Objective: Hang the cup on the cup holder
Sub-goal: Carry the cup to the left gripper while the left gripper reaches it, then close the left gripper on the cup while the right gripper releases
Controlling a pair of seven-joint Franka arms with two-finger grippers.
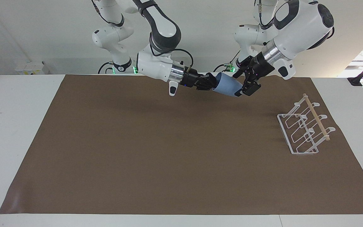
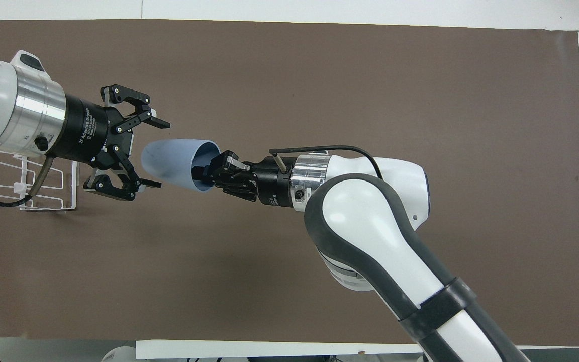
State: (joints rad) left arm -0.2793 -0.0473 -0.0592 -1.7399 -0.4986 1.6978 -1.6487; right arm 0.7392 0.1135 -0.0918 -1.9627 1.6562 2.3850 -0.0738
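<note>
The light blue cup (image 1: 228, 87) is held sideways in the air over the mat, left of centre in the overhead view, its narrow base pointing toward the left arm's end. My right gripper (image 1: 213, 84) is shut on its rim, one finger inside the mouth; it also shows in the overhead view (image 2: 208, 171), as does the cup (image 2: 171, 162). My left gripper (image 1: 239, 84) is open, its fingers straddling the cup's base with gaps showing in the overhead view (image 2: 161, 154). The white wire cup holder (image 1: 304, 129) stands on the mat at the left arm's end, partly hidden under the left arm in the overhead view (image 2: 74, 191).
A brown mat (image 1: 169, 151) covers most of the white table. The holder's wooden rod (image 1: 317, 118) runs along its top.
</note>
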